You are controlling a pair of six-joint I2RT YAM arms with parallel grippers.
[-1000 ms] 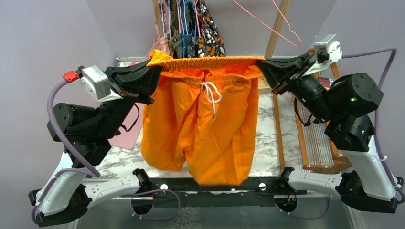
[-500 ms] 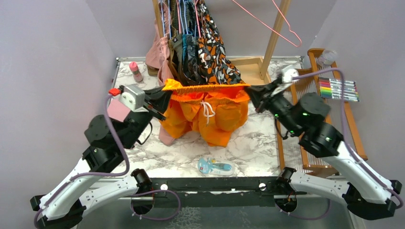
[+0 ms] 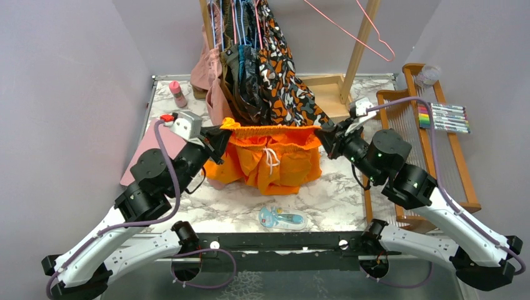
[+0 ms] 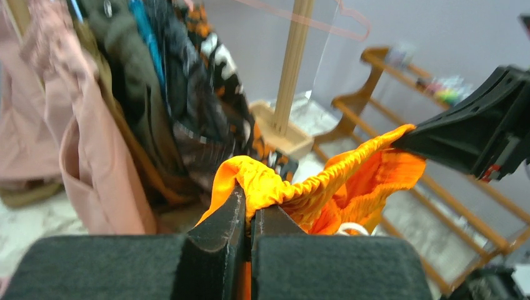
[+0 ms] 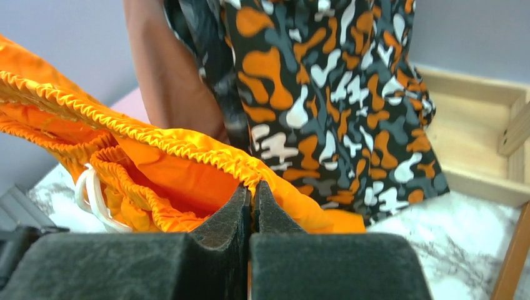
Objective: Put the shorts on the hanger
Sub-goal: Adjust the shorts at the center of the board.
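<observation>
My left gripper (image 3: pixel 225 131) and right gripper (image 3: pixel 322 132) each clamp 1 waistband end of the shorts (image 3: pixel 275 159), stretched left-right; hanger (image 3: pixel 340 25) hangs up behind, nearer my right

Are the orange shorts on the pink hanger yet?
Not yet. The left gripper and right gripper hold the shorts stretched between them; the hanger hangs bare behind.

Left jaws and right jaws hold the shorts (image 3: pixel 284 161) stretched over the table (image 3: pixel 228 209).
</observation>
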